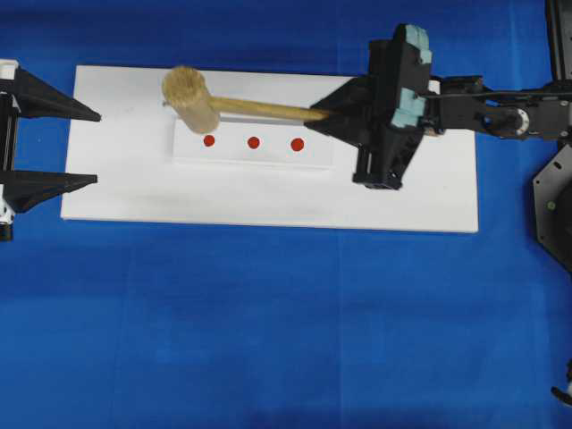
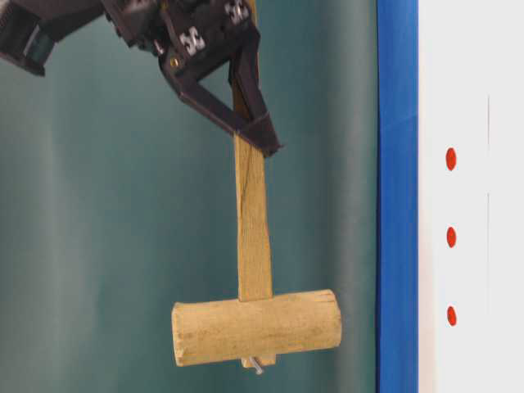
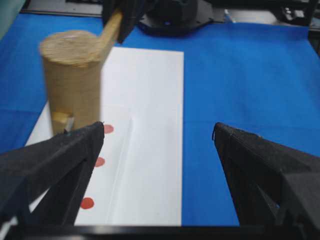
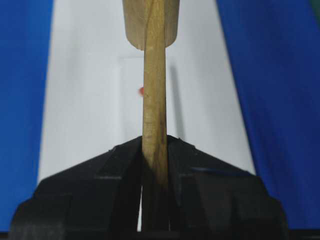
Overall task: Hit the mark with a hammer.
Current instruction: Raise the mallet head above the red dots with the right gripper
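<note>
My right gripper [image 1: 323,114] is shut on the flat handle [image 4: 154,100] of the light wooden hammer [image 1: 189,98]. The hammer hangs in the air above the white board [image 1: 268,201]. In the table-level view a clear gap separates the thick head [image 2: 256,327] from the board. Three red marks [image 1: 209,140] [image 1: 254,142] [image 1: 298,144] lie in a row on a raised white strip. The head hovers near the leftmost mark, slightly behind it. From the right wrist, the handle hides all but one red mark [image 4: 141,91]. My left gripper [image 1: 96,147] stands open and empty at the board's left end.
A blue cloth [image 1: 268,340] covers the table around the board. The right arm [image 1: 500,112] reaches in from the right edge. In the left wrist view the hammer head [image 3: 72,80] hangs just ahead of my left fingers [image 3: 75,155].
</note>
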Controlling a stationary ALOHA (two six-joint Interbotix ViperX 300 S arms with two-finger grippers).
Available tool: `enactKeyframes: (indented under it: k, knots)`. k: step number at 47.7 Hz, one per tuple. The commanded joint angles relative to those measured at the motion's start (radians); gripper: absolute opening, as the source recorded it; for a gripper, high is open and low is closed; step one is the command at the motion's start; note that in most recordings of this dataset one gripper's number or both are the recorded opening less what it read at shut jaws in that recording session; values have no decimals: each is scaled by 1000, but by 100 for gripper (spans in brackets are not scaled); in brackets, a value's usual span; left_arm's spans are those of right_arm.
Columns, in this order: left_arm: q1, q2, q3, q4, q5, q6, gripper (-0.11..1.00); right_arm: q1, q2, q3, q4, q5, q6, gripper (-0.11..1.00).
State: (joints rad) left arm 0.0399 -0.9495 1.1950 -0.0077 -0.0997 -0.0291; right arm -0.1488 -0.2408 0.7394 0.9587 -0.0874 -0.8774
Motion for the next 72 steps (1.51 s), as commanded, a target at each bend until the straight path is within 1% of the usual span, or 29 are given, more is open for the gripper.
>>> enactKeyframes:
  k: [1,19,24,28,34,38,48,58,65,72]
  knots:
    - [-2,8,-9,-2,-5,-2,89,0,2,-43,5,-21,-2,3]
    - [-2,8,-9,-2,-5,-2,89,0,11,-37,5,-35,2,3]
    - [-2,8,-11,-2,-5,-2,89,0,34,-31,8,-29,3,3]
    - [-2,8,-9,-2,-5,-2,89,2,97,-17,28,-21,5,3]
    - [-2,8,-11,-2,-5,-3,89,2,230,0,97,-20,12,3]
    - [-2,9,-9,-2,-5,-2,89,2,255,3,106,-21,12,3]
    - [-2,6,-11,-2,-5,-3,89,2,193,3,91,-41,3,3]
    - [-2,6,-9,-2,-5,-3,89,3,72,12,84,-35,2,3]
    - [-2,5,-9,-2,-5,-2,89,5,-51,52,84,-31,0,3]
    - [-2,6,-9,-2,-5,-2,89,3,-160,123,84,-34,-3,3]
